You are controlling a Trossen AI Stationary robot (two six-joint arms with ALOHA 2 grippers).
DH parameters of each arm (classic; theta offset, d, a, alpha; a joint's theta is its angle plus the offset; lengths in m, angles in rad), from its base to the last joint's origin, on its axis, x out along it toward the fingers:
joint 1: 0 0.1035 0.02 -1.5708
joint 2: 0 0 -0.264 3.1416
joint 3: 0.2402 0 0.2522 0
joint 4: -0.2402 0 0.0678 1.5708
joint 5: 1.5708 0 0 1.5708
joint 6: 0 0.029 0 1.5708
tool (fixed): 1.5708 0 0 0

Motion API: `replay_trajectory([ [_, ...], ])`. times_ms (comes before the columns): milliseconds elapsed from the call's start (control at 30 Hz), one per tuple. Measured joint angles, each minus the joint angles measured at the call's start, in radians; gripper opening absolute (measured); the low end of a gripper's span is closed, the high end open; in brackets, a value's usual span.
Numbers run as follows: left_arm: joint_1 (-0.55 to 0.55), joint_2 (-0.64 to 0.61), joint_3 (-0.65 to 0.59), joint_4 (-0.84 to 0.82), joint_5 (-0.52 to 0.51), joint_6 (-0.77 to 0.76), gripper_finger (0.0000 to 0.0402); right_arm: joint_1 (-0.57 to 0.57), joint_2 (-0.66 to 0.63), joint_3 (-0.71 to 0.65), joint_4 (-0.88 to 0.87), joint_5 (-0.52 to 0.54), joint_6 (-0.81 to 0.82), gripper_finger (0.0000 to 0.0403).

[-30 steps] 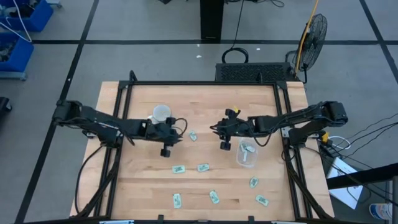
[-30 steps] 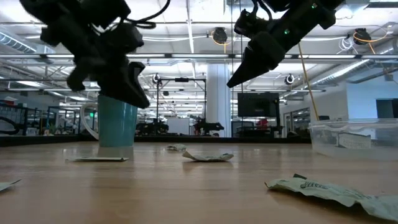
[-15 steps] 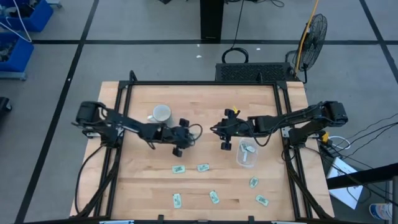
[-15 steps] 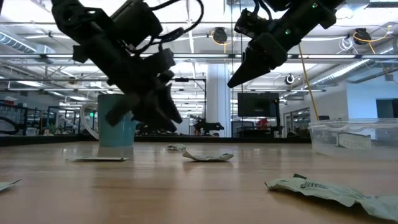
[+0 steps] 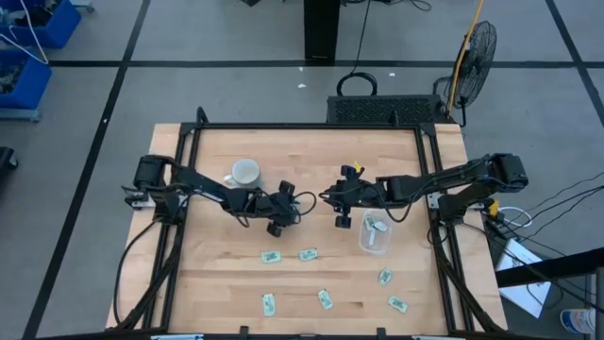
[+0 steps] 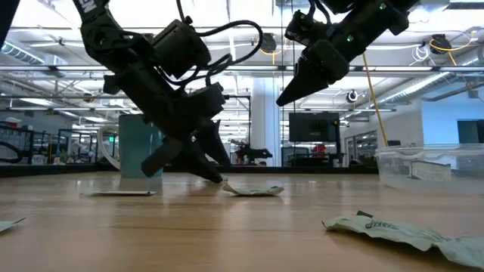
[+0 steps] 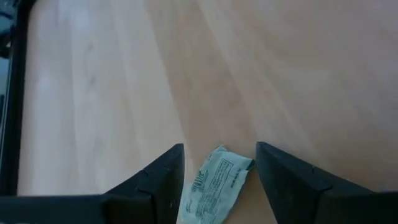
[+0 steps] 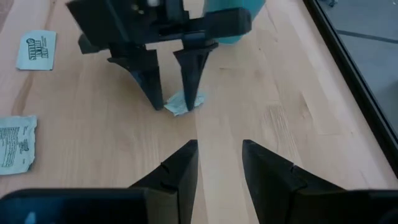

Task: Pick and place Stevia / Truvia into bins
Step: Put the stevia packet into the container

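Several pale green and white Stevia packets lie flat on the wooden table. One packet (image 7: 214,186) lies between the spread fingers of my left gripper (image 7: 219,148), which is open and points down at the table's middle (image 5: 294,204). The right wrist view shows this gripper (image 8: 173,104) with its fingertips at the table on either side of that packet (image 8: 198,101). My right gripper (image 5: 328,198) hangs open and raised (image 6: 283,98) just right of it, holding nothing. The clear bin (image 5: 375,234) stands right of centre.
A mug (image 5: 243,173) stands left of centre toward the far edge, behind my left arm. Loose packets lie nearer the front edge (image 5: 271,256), (image 5: 308,254), (image 5: 326,298). A black frame (image 5: 427,161) runs along the table's sides.
My left gripper has gone toward the table's right edge, tipped forward and come down over the packet at the table's middle. Its fingers have opened and now stand on either side of that packet. The packet has not moved.
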Motion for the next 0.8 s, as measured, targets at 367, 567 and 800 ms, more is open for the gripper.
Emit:
replay_trajectory([
  [367, 0.111, 0.006, 0.001, -0.076, 0.138, -0.194, 0.0207, 0.000, 0.000, 0.000, 0.000, 0.000, -0.047, 0.0121],
  [567, 0.135, 0.007, 0.000, -0.083, 0.191, -0.243, 0.0199, 0.000, 0.000, 0.000, 0.001, 0.000, -0.153, 0.0121],
  [800, 0.148, 0.008, -0.001, -0.092, 0.261, -0.272, 0.0123, 0.000, 0.000, 0.000, 0.001, 0.000, -0.154, 0.0121],
])
